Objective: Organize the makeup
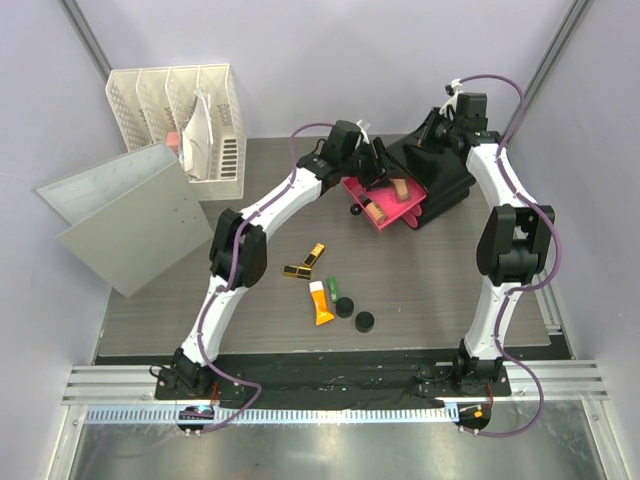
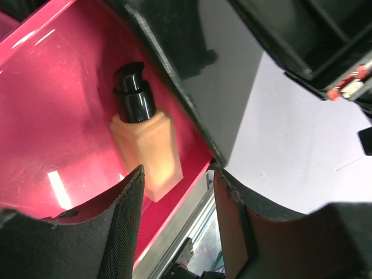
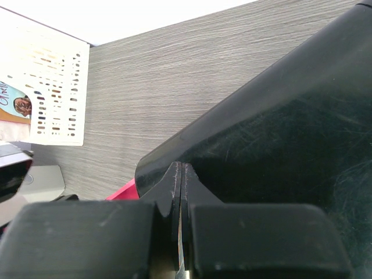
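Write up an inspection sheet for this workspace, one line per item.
Surface: grey wood-grain table.
Job's things: two foundation bottles lie in the open pink drawer; lipsticks, orange tube, green stick and two black discs lie loose on the table.
Clutter: white file rack with papers, and grey folders, at the left.
Grippers: left gripper open above the drawer; right gripper shut, at the black organizer box.
Cables: purple cables run along both arms.
Surroundings: plain lilac walls; metal rails and a black beam along the front edge.
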{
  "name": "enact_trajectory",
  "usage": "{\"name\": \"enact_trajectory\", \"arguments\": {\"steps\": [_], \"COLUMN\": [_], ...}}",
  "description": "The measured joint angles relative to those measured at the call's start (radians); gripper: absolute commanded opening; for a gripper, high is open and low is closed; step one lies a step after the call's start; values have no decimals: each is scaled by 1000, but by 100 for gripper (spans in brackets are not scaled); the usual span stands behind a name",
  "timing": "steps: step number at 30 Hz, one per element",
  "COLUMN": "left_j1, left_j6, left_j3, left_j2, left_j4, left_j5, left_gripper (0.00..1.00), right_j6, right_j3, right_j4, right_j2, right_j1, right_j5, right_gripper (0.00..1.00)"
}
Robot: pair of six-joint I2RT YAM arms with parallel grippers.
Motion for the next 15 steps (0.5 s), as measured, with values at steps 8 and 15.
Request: {"name": "enact_trajectory", "arguments": {"steps": [8, 15], "left_j1": [7, 27], "left_j6": [9, 117], "left_j3": [3, -123], "left_j2": [-13, -214], "left_j4": [3, -103], "left_j5": [2, -31], "left_gripper": [51, 54], "right_j6": [0, 0], "right_j3": [0, 1], "right_j4": [0, -1], "right_j2": [0, 0], "right_j1": [0, 0], "right_j5": [-1, -2], "right_gripper": [1, 1]}}
